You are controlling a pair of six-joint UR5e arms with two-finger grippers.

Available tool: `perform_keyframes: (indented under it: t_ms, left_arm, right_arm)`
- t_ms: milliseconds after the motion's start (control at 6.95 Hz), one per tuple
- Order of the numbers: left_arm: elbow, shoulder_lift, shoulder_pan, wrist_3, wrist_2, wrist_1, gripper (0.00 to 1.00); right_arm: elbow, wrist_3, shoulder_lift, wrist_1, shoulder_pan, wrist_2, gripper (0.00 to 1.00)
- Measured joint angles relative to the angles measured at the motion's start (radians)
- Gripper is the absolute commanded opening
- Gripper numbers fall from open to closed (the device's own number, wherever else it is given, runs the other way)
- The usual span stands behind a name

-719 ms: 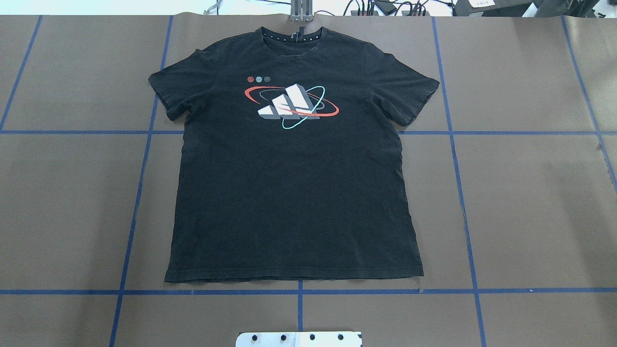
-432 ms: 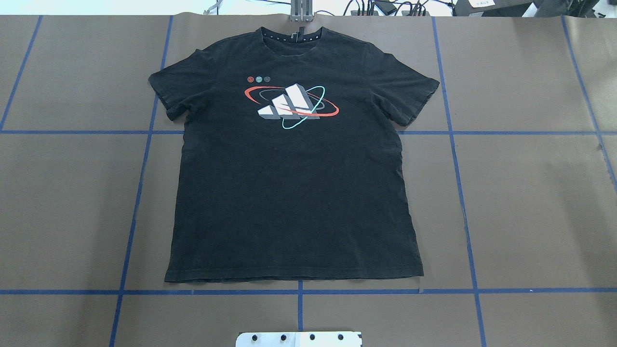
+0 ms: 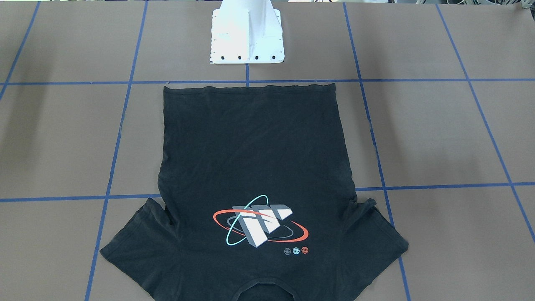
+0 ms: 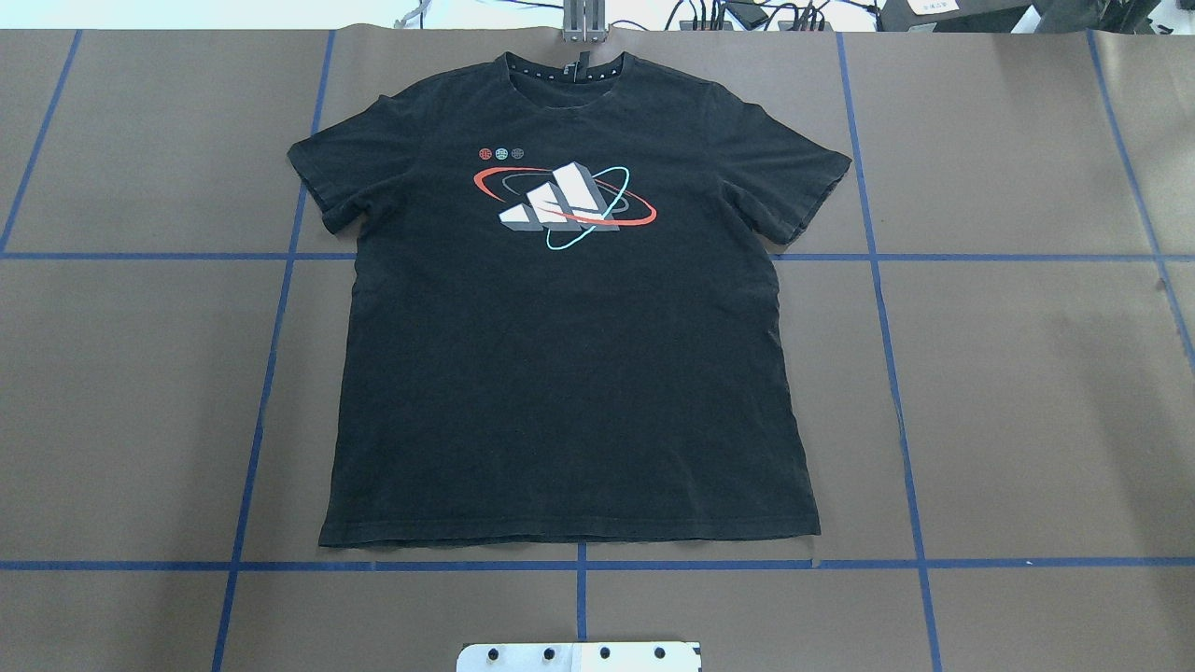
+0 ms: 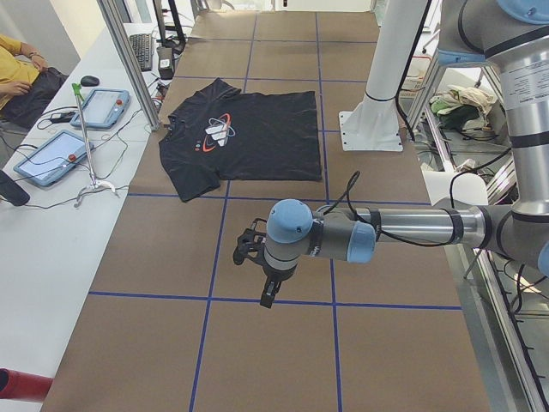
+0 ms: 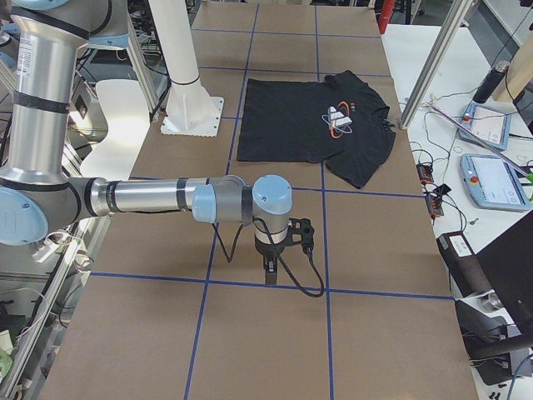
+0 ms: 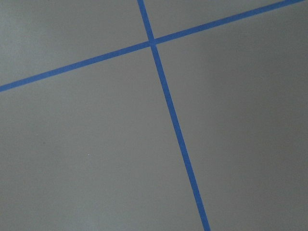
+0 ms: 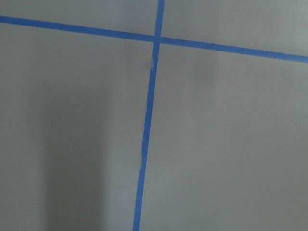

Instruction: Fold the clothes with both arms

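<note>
The black T-shirt (image 4: 569,373) lies flat and face up in the middle of the brown table, collar at the far side, hem towards the robot's base. Its grey-white graphic with red and cyan rings (image 4: 565,205) faces up. It also shows in the front-facing view (image 3: 250,150) and both side views (image 5: 257,129) (image 6: 308,125). My left gripper (image 5: 268,299) hangs over bare table far from the shirt. My right gripper (image 6: 271,273) hangs over bare table at the other end. I cannot tell whether either is open or shut. Both wrist views show only table and blue tape.
Blue tape lines (image 4: 579,565) grid the table. The white pedestal base (image 3: 246,37) stands just behind the shirt's hem. A side bench with tablets (image 5: 99,107) and a seated person (image 5: 17,60) runs along the far edge. A metal post (image 4: 583,23) stands by the collar.
</note>
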Motion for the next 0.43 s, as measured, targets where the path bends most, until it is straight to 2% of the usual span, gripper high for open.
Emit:
perform_keyframes:
  t_ms: [288, 432]
  left_arm:
    - [-0.007, -0.006, -0.001, -0.008, 0.0, -0.131, 1.0]
    - [-0.019, -0.026, -0.001, -0.009, -0.001, -0.169, 1.0]
  right_arm:
    - [0.037, -0.001, 0.004, 0.015, -0.002, 0.006, 1.0]
    - [0.051, 0.0, 0.007, 0.07, -0.005, 0.007, 1.0]
